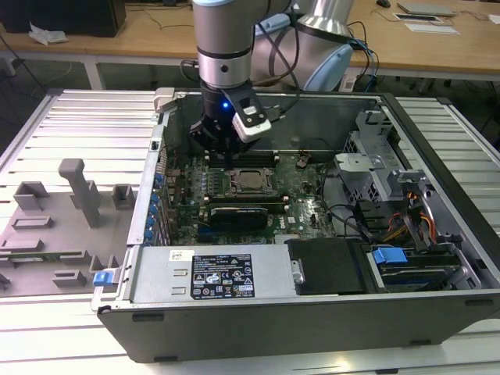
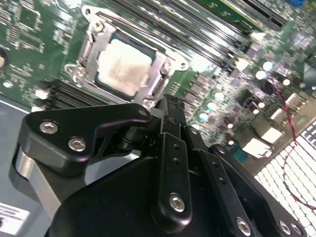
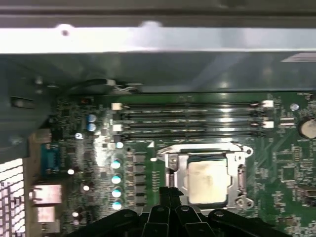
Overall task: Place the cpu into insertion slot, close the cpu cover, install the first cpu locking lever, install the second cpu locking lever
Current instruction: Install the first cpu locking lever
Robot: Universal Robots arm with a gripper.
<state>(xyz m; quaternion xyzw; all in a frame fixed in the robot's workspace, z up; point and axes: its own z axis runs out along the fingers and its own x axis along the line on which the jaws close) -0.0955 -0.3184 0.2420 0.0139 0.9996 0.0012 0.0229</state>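
Green board (image 3: pixel 286 168), cpu (image 3: pixel 207 182) flat in slot (image 3: pixel 240 170)

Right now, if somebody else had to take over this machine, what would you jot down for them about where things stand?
Hand: looks shut and holds nothing. It hovers over the green board, just beside the insertion slot.
Cpu: lies flat in the insertion slot.
Cpu cover: down over the chip, which shows through its window.
Done: cpu placed, and the cover appears closed.
Left: the locking levers. I cannot tell whether either one is latched, so check both.
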